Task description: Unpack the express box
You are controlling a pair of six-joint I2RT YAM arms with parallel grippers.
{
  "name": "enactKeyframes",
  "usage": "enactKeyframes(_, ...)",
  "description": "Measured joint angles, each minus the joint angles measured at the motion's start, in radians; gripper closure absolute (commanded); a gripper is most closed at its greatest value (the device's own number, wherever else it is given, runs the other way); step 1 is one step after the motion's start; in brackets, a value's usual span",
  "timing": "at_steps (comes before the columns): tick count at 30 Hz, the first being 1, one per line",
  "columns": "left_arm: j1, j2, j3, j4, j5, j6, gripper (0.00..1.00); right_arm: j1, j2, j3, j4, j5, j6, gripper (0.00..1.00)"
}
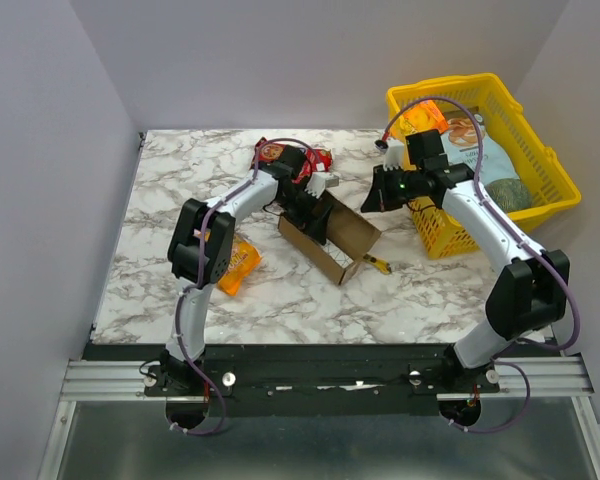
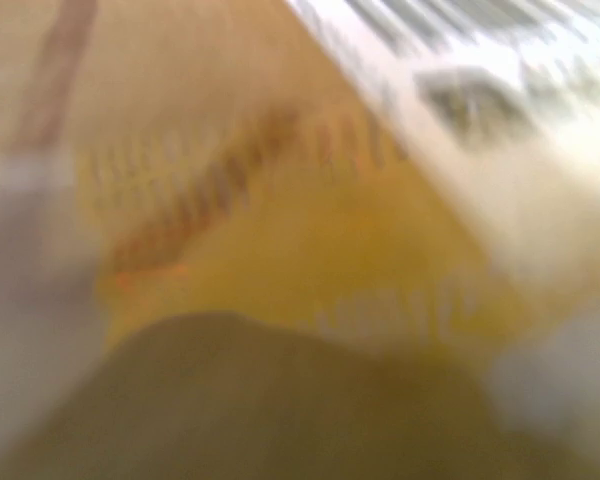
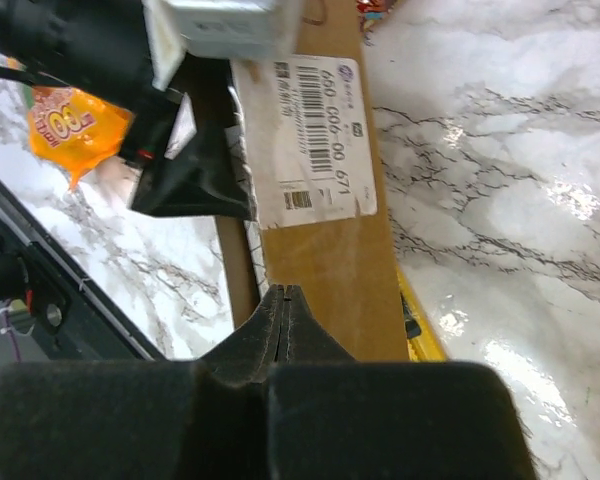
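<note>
The express box point(image 1: 348, 243) lies slantwise mid-table, a brown carton with its top open; its white label point(image 3: 305, 140) shows in the right wrist view. My left gripper point(image 1: 310, 215) reaches down into the box's far end with its jaws wide apart. The left wrist view is all blur: brown cardboard point(image 2: 180, 80), a white label point(image 2: 500, 120) and something yellow point(image 2: 310, 270) close up. My right gripper point(image 3: 294, 293) is shut on nothing and hovers well above the table, off the box's back right side.
A yellow basket point(image 1: 555, 165) with snack bags stands at the back right, beside the right arm. An orange snack bag point(image 1: 238, 265) lies left of the box, a red pack point(image 1: 315, 158) behind it, and a yellow knife point(image 1: 378, 265) at its near right corner.
</note>
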Motion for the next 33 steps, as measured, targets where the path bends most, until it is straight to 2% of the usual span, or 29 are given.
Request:
enactKeyframes(9, 0.026, -0.007, 0.008, -0.083, 0.314, 0.049, 0.20, 0.000, -0.008, -0.021, 0.021, 0.069, -0.016, 1.00)
enactKeyframes(13, 0.022, -0.026, 0.008, -0.092, 0.402, 0.053, 0.30, 0.000, -0.008, -0.026, 0.033, 0.081, -0.016, 1.00)
enactKeyframes(15, 0.023, -0.035, 0.008, -0.095, 0.430, 0.061, 0.32, 0.000, -0.008, -0.032, 0.039, 0.088, -0.017, 1.00)
enactKeyframes(17, 0.027, -0.043, 0.008, -0.101, 0.446, 0.077, 0.26, 0.000, -0.008, -0.037, 0.041, 0.095, -0.018, 1.00)
enactKeyframes(20, 0.030, -0.057, 0.008, -0.121, 0.428, 0.106, 0.19, 0.000, -0.008, -0.039, 0.042, 0.098, -0.025, 0.99)
enactKeyframes(25, 0.040, -0.088, 0.024, -0.164, 0.297, 0.172, 0.15, 0.000, -0.011, -0.012, 0.037, 0.095, -0.072, 0.79)
enactKeyframes(29, 0.060, -0.116, 0.039, -0.193, 0.229, 0.209, 0.12, 0.011, -0.018, 0.117, 0.026, 0.089, -0.143, 0.69)
enactKeyframes(33, 0.084, -0.194, -0.032, -0.158, 0.137, 0.162, 0.07, 0.088, -0.049, 0.252, 0.038, 0.089, -0.216, 0.69)
